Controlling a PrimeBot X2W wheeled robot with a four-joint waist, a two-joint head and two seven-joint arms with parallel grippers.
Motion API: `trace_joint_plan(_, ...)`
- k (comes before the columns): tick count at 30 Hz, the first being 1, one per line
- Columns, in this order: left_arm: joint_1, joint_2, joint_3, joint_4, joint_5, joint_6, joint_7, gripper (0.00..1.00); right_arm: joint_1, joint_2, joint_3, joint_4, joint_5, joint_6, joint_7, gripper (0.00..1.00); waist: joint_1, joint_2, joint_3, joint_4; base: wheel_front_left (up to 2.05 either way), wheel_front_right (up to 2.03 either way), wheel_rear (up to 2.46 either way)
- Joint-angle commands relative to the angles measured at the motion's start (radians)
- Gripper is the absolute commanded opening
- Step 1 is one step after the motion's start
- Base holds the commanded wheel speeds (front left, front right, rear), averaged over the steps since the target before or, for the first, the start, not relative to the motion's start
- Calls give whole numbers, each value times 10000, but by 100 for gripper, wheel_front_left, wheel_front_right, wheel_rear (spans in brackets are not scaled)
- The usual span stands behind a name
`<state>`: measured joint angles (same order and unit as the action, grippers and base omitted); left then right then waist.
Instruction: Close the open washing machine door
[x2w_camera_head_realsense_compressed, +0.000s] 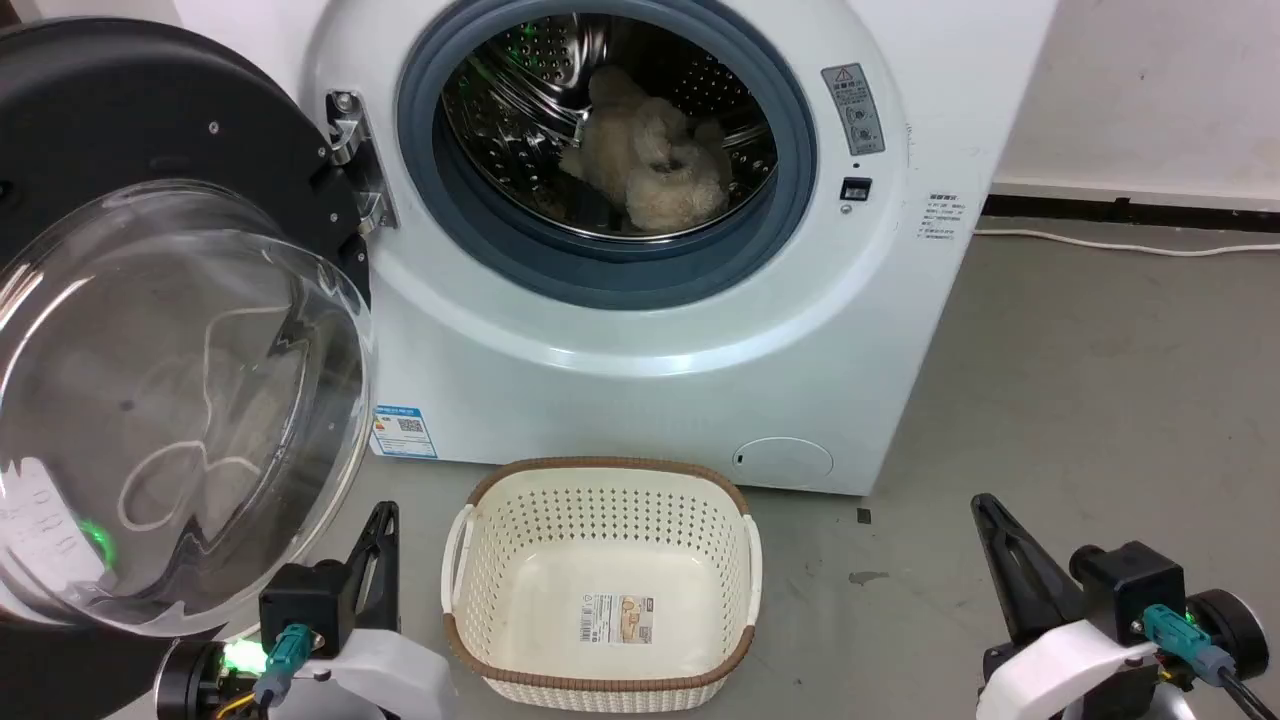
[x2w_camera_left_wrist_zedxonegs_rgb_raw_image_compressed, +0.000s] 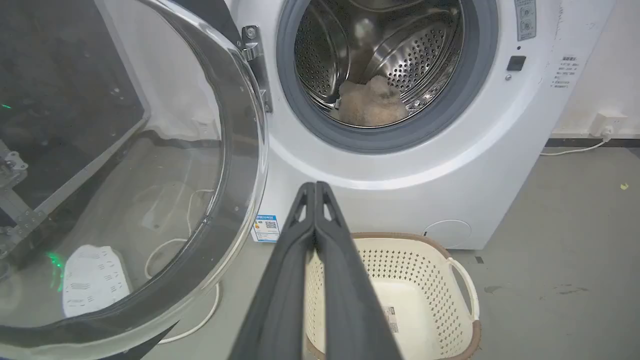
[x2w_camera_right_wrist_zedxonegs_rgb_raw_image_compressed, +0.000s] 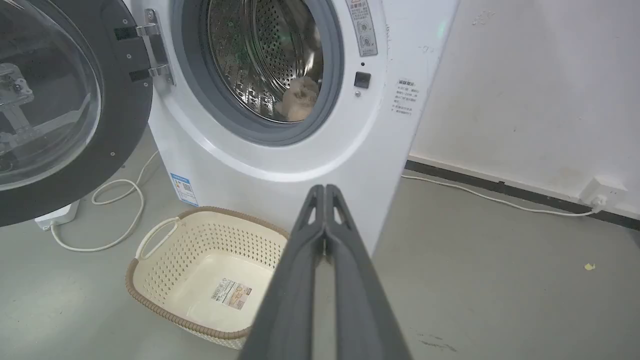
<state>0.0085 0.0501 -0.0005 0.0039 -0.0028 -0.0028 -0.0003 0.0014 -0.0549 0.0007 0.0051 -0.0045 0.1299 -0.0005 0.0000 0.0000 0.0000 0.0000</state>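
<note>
One white front-loading washing machine (x2w_camera_head_realsense_compressed: 650, 380) stands on the grey floor. It has one large round door (x2w_camera_head_realsense_compressed: 170, 390) with a glossy black rim and a clear glass bowl. One cream perforated plastic basket with a brown rim (x2w_camera_head_realsense_compressed: 600, 520) sits before it, and one beige fluffy item (x2w_camera_head_realsense_compressed: 650, 160) lies inside the steel drum. The door hangs wide open on its hinge at the robot's left, upright, with the glass bulge turned toward the robot. Two grippers are low. The left gripper (x2w_camera_head_realsense_compressed: 384, 520) is near the door's lower edge and the right gripper (x2w_camera_head_realsense_compressed: 985, 510) is well apart from it. Both point toward the machine with fingers pressed together.
</note>
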Motion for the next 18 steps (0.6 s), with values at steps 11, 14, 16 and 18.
trace_joint_plan(11,-85,1,5,-39,28,28,3,0,-14,47,-7,-51,45,8,5,0,0,0,0,0,0,0,0)
trace_joint_plan(14,-85,1,5,-39,28,28,3,0,-14,47,-7,-51,45,8,5,0,0,0,0,0,0,0,0)
trace_joint_plan(16,-85,1,5,-39,28,28,3,0,-14,47,-7,-51,45,8,5,0,0,0,0,0,0,0,0)
trace_joint_plan(18,-85,1,5,-39,28,28,3,0,-14,47,-7,-51,45,8,5,0,0,0,0,0,0,0,0)
